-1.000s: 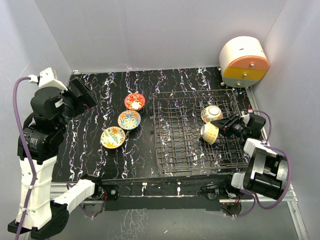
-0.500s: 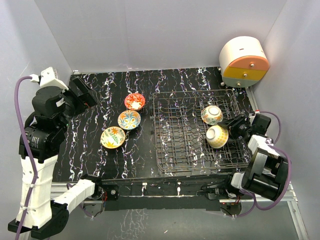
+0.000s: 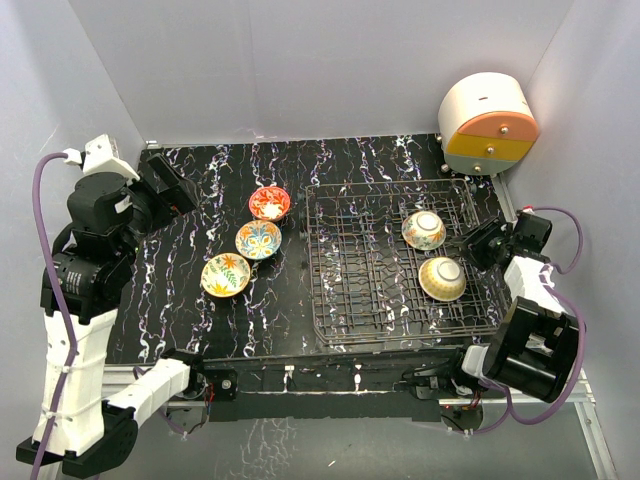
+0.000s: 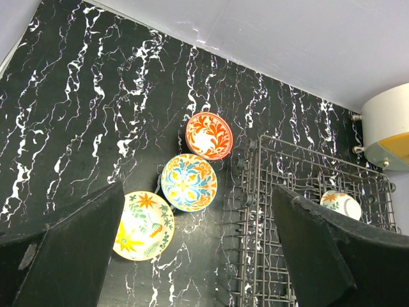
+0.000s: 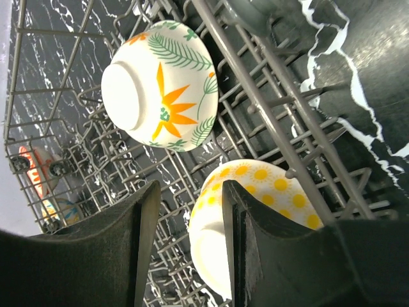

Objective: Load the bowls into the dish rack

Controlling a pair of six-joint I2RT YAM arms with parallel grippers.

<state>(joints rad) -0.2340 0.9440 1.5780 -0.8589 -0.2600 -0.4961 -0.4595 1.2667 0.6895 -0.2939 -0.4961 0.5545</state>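
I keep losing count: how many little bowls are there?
5. On the table left of the dish rack: red-orange bowl farthest, blue-patterned bowl between, yellow bowl nearest. Upturned inside the rack's right side: leaf-painted bowl, dotted bowl. None seems hidden.

No writing, label, brand, number or sign can be read in any view. The bowls [image 3: 259,240] carry only painted flowers, leaves and dots. The dish rack [image 3: 350,285] is plain dark wire. The round drawer unit [image 3: 487,125] at the far right shows only white, orange, yellow and grey-green bands.
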